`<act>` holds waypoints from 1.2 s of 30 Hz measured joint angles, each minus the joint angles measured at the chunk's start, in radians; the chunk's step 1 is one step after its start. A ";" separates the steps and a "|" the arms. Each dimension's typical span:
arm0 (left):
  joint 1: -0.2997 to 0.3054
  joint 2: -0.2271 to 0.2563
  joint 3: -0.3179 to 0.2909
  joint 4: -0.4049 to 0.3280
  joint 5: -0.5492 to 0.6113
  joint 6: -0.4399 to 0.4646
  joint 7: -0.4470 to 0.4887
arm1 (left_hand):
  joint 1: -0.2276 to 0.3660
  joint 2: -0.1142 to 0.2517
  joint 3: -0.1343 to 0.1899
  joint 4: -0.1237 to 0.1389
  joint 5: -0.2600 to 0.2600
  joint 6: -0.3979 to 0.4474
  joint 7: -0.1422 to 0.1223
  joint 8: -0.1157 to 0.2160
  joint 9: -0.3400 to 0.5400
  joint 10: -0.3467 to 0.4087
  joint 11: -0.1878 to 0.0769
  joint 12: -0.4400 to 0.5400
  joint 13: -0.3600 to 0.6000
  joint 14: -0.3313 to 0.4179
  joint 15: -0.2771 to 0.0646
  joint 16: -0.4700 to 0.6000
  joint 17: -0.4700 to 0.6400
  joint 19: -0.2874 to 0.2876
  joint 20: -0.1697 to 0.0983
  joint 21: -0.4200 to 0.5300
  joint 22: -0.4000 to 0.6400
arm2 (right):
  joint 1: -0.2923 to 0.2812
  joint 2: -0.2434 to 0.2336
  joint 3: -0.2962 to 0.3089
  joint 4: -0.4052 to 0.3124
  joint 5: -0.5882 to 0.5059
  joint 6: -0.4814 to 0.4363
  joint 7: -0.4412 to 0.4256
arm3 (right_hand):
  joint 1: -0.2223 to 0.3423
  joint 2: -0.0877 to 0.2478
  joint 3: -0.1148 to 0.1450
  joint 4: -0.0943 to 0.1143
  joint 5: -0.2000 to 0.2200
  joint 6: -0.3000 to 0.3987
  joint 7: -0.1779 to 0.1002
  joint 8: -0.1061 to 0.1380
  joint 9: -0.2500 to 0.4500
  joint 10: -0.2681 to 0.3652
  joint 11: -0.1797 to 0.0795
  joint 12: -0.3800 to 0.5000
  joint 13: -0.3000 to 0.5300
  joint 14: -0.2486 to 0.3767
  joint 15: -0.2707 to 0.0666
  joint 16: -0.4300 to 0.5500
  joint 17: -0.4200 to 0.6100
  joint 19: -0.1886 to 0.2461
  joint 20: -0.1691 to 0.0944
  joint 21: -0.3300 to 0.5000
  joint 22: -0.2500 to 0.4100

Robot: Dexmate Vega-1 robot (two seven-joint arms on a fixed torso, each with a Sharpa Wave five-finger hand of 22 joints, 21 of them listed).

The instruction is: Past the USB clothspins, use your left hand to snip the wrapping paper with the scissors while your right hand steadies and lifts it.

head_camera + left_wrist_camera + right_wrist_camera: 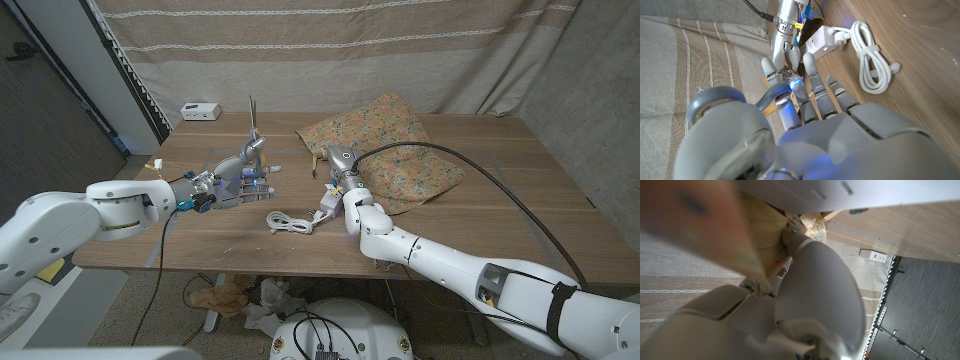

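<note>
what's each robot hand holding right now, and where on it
The left robot hand holds the scissors by the grey handles, blades pointing up. The right robot hand grips the near left edge of the floral wrapping paper.

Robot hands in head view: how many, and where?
2. The left hand is raised over the table's left part, gripping the scissors blades-up. The right hand is at the near-left edge of the floral wrapping paper.

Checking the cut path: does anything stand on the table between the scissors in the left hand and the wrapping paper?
The left hand holds the scissors blades up. Nothing stands before the wrapping paper's near edge, which the right hand holds.
</note>
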 measured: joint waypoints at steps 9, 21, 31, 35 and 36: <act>-0.001 0.000 0.001 0.001 0.002 -0.003 -0.003 | 0.000 0.000 0.000 0.000 0.000 0.000 0.000 0.000 0.000 0.003 0.000 0.007 -0.001 0.007 0.000 0.000 0.000 0.000 0.000 0.000 0.000 | -0.023 0.006 0.050 0.051 0.045 0.108 -0.172 | -0.029 0.011 -0.023 0.007 0.001 0.111 -0.046 0.022 0.000 0.071 -0.057 0.008 0.000 0.007 -0.007 0.000 -0.006 0.014 -0.014 0.099 0.000; -0.005 0.002 0.006 0.004 0.003 -0.004 -0.008 | 0.000 0.000 0.000 0.000 0.000 0.005 0.002 0.000 0.000 0.005 0.002 0.015 0.000 0.007 0.000 0.004 0.000 0.000 0.000 0.000 0.000 | -0.032 0.009 0.094 0.127 0.092 0.274 -0.354 | -0.065 -0.007 -0.036 -0.005 0.013 0.093 -0.034 0.006 0.000 0.110 -0.097 0.012 0.000 0.016 -0.016 0.000 -0.010 0.001 -0.012 0.143 0.044; -0.008 0.005 0.008 0.005 0.004 -0.005 -0.014 | 0.000 0.000 0.000 0.000 0.000 0.009 -0.001 -0.002 0.000 0.007 0.003 0.015 -0.003 0.007 0.000 0.003 0.000 0.000 0.000 0.000 0.000 | -0.036 0.001 0.112 0.135 0.098 0.301 -0.406 | -0.093 -0.021 -0.043 -0.012 0.027 0.110 -0.057 0.006 0.000 0.121 -0.107 0.012 0.000 0.016 -0.016 0.000 -0.018 -0.053 -0.011 0.120 0.027; -0.008 0.006 0.008 0.005 0.004 -0.005 -0.015 | 0.000 0.000 0.000 0.000 0.000 0.014 0.000 -0.003 0.000 0.012 0.002 0.015 -0.003 0.007 0.000 0.003 0.000 0.000 0.000 0.000 0.000 | -0.039 -0.004 0.116 0.135 0.098 0.298 -0.412 | -0.102 -0.018 -0.047 -0.016 0.030 0.123 -0.071 -0.002 0.000 0.121 -0.108 0.012 0.000 0.020 -0.020 0.000 -0.026 -0.078 -0.009 0.120 0.027; -0.008 0.006 0.008 0.005 0.004 -0.005 -0.015 | 0.000 0.000 0.000 0.000 0.000 0.014 0.000 -0.003 0.000 0.012 0.002 0.016 -0.002 0.007 0.000 0.003 0.001 0.000 0.000 0.000 0.000 | -0.039 -0.006 0.118 0.135 0.098 0.297 -0.415 | -0.103 -0.018 -0.047 -0.016 0.034 0.128 -0.075 -0.002 0.000 0.124 -0.111 0.012 0.000 0.020 -0.020 0.000 -0.026 -0.086 -0.009 0.120 0.028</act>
